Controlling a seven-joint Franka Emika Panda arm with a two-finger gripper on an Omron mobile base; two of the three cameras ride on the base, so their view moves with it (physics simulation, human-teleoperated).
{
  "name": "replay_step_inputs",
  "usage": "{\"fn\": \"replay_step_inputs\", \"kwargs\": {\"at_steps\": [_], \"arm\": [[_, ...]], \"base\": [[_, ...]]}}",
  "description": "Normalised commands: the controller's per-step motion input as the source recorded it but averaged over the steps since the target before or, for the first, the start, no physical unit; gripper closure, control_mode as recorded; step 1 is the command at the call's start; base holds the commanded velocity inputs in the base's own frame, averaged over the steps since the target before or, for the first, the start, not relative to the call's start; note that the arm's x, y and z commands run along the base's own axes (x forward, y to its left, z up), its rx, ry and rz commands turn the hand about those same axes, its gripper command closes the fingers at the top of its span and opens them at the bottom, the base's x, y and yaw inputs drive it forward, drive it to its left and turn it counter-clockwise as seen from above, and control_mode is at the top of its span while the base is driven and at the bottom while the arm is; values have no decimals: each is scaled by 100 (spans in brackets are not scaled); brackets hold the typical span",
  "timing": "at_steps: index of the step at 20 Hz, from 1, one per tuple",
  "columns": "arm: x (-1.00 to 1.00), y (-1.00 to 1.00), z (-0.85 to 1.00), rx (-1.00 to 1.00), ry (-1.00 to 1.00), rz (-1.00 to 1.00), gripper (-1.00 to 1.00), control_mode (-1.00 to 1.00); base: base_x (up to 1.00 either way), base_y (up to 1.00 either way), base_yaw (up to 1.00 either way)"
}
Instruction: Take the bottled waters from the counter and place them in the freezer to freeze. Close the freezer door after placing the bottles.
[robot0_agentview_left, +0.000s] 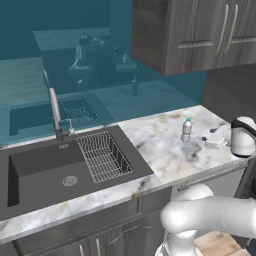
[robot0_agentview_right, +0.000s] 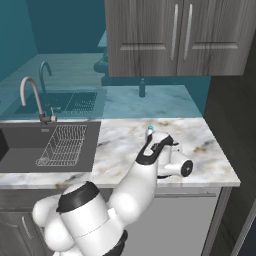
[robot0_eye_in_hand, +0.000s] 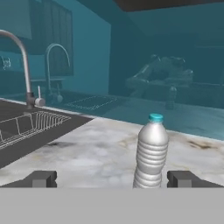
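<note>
arm stretched low and level over the counter (robot0_agentview_left: 165, 150); gripper (robot0_eye_in_hand: 113, 179) spread wide, bottled water (robot0_eye_in_hand: 151, 153) upright ahead of the fingers (robot0_eye_in_hand: 41, 178), nearer the right one.

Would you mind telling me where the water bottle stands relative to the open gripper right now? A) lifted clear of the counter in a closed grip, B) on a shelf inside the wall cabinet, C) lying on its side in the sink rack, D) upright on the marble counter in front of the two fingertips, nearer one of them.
D: in the hand view the bottle stands upright on the counter in front of the open gripper, closer to one fingertip.
</note>
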Motion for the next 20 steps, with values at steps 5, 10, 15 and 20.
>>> {"fn": "replay_step_inputs", "kwargs": {"at_steps": [5,10,15,20], "arm": [[14,0,-15,-2,0,0,-100,-100],[27,0,0,0,1,0,-100,-100],[34,5,0,0,5,0,-100,-100],[26,1,0,0,1,0,-100,-100]], "base": [[0,0,0],[0,0,0],[0,0,0],[0,0,0]]}}
